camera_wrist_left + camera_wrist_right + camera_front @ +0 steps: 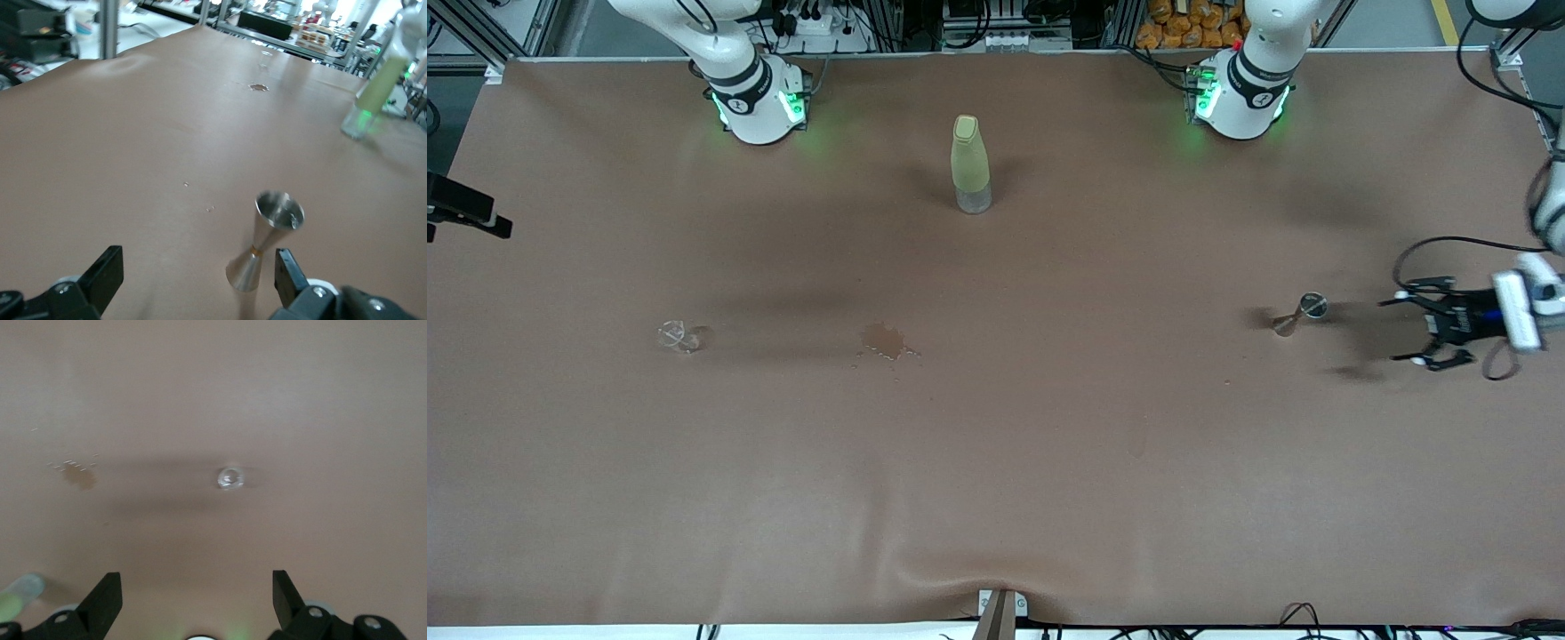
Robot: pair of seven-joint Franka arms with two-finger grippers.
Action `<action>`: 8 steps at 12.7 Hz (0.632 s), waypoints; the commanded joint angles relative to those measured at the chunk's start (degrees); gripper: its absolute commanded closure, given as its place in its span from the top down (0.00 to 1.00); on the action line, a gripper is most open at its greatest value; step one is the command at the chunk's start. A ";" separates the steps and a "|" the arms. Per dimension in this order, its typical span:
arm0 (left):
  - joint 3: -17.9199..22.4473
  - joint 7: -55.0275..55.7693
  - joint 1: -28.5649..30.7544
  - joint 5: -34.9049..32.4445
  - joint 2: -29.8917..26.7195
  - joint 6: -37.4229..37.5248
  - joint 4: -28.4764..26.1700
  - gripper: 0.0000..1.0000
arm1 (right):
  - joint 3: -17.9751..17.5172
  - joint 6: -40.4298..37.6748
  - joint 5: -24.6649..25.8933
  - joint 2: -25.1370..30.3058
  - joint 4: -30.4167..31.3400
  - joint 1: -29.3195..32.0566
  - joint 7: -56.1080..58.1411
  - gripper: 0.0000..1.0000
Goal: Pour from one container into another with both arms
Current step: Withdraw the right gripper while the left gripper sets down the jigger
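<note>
The silvery hourglass jigger point(1302, 313) stands upright on the brown table toward the left arm's end. My left gripper point(1392, 331) hovers low beside it, open and empty. In the left wrist view the jigger point(265, 244) stands just ahead of the left gripper point(198, 267), close to one finger point(288, 270) without touching it. The tiny clear glass cup point(680, 336) stands toward the right arm's end. The right gripper is partly in the front view, at its left edge. In the right wrist view the right gripper point(195, 587) is open and empty, high over the table, with the glass cup point(230, 478) far below.
A tall yellow-green bottle point(970, 164) stands mid-table near the arms' bases. A dark wet stain point(886, 340) lies between the cup and the jigger. My right gripper point(463, 212) juts in at the table's edge at the right arm's end.
</note>
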State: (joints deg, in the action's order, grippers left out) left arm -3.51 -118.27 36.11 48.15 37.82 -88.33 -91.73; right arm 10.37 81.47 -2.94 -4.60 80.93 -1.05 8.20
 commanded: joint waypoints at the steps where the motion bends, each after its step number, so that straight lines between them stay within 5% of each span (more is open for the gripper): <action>1: -0.88 15.73 -0.60 -3.32 -3.53 2.63 6.11 1.00 | 0.36 9.65 2.85 9.24 13.71 -2.11 -2.31 1.00; 8: -1.24 67.02 -13.06 -15.69 -13.46 2.55 12.98 1.00 | 0.53 11.08 0.57 8.99 12.15 -3.61 -2.49 1.00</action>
State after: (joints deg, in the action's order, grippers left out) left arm -5.19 -64.09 26.55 37.19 26.99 -86.15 -79.43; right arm 10.32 91.21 -1.81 2.80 91.33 -2.87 7.20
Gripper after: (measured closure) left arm 0.000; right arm 0.000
